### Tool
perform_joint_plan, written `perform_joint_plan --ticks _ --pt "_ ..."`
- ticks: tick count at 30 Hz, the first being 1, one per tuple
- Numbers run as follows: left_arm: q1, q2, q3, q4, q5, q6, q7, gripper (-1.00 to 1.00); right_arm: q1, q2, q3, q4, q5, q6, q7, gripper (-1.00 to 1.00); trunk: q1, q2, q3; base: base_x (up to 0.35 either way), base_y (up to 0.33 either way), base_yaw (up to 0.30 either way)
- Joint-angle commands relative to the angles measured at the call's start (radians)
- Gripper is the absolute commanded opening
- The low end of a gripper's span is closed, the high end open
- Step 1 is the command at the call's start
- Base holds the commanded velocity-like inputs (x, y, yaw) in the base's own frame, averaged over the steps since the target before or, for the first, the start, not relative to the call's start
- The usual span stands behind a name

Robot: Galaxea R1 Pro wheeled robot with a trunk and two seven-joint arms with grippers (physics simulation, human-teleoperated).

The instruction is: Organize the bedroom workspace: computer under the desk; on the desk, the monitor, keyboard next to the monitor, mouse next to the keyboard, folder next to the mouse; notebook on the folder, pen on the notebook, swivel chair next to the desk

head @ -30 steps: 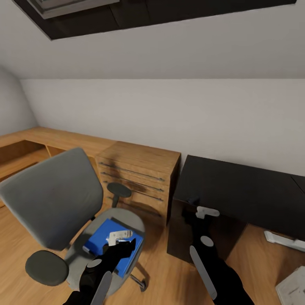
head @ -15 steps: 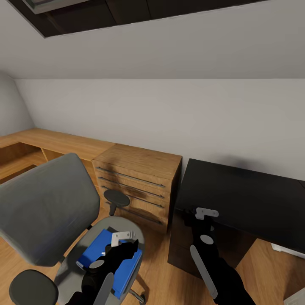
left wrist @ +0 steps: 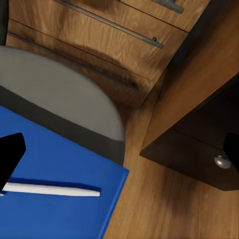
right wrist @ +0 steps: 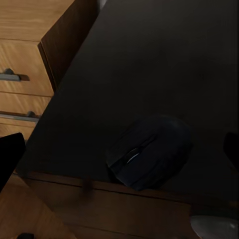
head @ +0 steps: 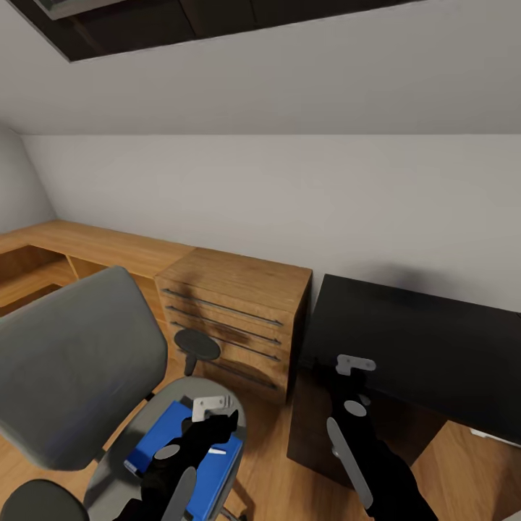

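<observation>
**Folder and pen on the chair seat**

We see the swivel chair (head: 79,362) carrying the blue folder (head: 206,470), flat, stiff and light; we judge an overhanging edge grips best. The thin pen (left wrist: 52,189) on it could roll. Left gripper (head: 217,416) hovers spread; right gripper (head: 354,376), likewise apart, hangs above the mouse (right wrist: 149,149) on the desk (head: 434,340).

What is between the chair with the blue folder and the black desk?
Bare wood floor, with the oak dresser standing further back between the swivel chair and the desk; the folder lies on the seat. The head view shows it.
</observation>
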Motion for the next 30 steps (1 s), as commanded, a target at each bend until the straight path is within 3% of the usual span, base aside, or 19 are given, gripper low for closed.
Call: perform_joint_plan --ticks 1,10,21,30 --pt "-0.001 0.000 -0.001 -0.001 0.011 0.003 0.009 1.00 -0.001 0.000 0.001 -0.001 -0.006 0.004 -0.007 1.00 0.000 -0.001 -0.001 0.043 0.000 0.000" --pt "-0.001 0.000 -0.005 -0.002 0.011 0.003 0.009 1.00 -0.010 0.000 -0.002 0.027 -0.006 0.004 -0.006 1.00 0.000 -0.001 -0.001 0.156 0.000 0.000" --pt "-0.001 0.000 -0.005 -0.003 0.011 0.003 0.009 1.00 -0.046 -0.004 -0.004 0.100 -0.006 0.002 -0.006 1.00 0.000 -0.001 -0.001 0.013 0.000 0.000" --pt "-0.001 0.000 -0.005 -0.002 0.011 0.003 0.009 1.00 -0.066 -0.005 -0.027 0.133 -0.006 0.001 -0.006 1.00 0.000 -0.001 -0.001 0.000 0.000 0.000"
